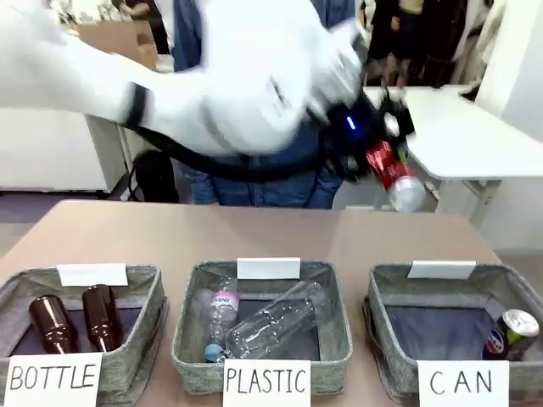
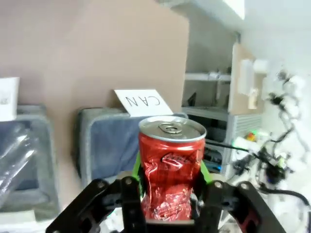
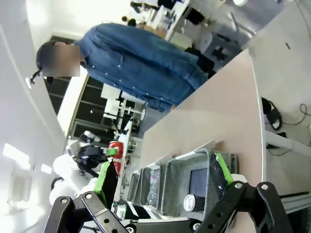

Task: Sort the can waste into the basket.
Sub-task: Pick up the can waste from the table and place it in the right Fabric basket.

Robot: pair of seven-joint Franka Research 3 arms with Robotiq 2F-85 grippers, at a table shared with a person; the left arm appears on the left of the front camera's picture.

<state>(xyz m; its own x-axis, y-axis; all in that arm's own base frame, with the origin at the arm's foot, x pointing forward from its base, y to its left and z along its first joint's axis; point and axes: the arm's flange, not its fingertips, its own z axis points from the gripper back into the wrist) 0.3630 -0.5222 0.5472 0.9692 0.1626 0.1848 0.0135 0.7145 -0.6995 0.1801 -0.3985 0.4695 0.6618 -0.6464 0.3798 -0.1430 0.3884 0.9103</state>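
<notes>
My left gripper point(image 1: 377, 153) is shut on the red dented can point(image 1: 397, 176) and holds it high over the table's far right, silver top tilted down. In the left wrist view the red can point(image 2: 171, 160) stands between the green pads point(image 2: 137, 167), with the grey CAN basket point(image 2: 104, 145) below and beyond it. The CAN basket point(image 1: 407, 331) sits at the front right and holds the dark blue can point(image 1: 509, 332) in its right corner. My right gripper point(image 3: 164, 177) is open with nothing between its fingers, off to the right past the CAN end of the row of baskets.
The PLASTIC basket point(image 1: 191, 335) in the middle holds clear bottles point(image 1: 271, 322). The BOTTLE basket point(image 1: 148, 318) on the left holds two brown bottles point(image 1: 51, 322). A person in a denim jacket point(image 3: 141, 63) stands at the far side. The tabletop point(image 1: 254, 233) behind the baskets is bare.
</notes>
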